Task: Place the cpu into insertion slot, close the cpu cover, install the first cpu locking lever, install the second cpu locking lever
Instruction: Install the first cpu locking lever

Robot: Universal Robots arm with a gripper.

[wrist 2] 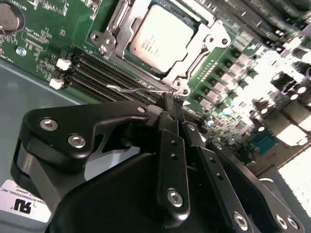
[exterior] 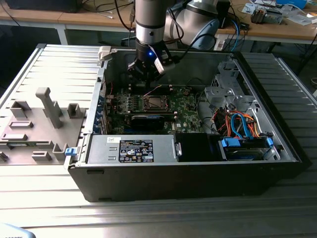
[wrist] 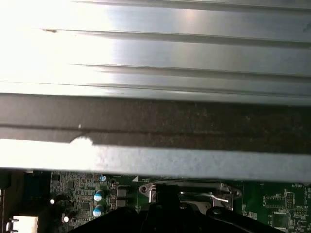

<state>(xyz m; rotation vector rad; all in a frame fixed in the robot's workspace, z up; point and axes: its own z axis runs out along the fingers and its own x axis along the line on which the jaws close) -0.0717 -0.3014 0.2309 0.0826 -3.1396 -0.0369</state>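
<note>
The cpu (wrist 2: 160, 34) lies flat in the insertion slot (exterior: 156, 103) on the green motherboard, its silvery top showing through the window of the cpu cover (wrist 2: 197, 58), which lies down over it. My gripper (wrist 2: 167, 103) hangs just above the board beside the socket, its two black fingers (wrist 2: 170, 145) drawn together and shut. A thin silver locking lever (wrist 2: 129, 90) runs across the memory slots and ends right at my fingertips; I cannot tell whether they touch or pinch it. In the exterior view my gripper (exterior: 147, 74) hovers over the socket's far side. The socket's edge (wrist: 184, 191) and a lever hook (wrist: 221, 197) appear in the first wrist view.
The open computer case (exterior: 99, 163) stands on a ribbed metal table. Its far wall (wrist: 155, 121) rises close behind my gripper. Drive bays and bundled cables (exterior: 237, 124) fill the exterior view's right, a power supply (exterior: 133, 148) the front. A grey fixture (exterior: 44, 106) stands at the exterior view's left.
</note>
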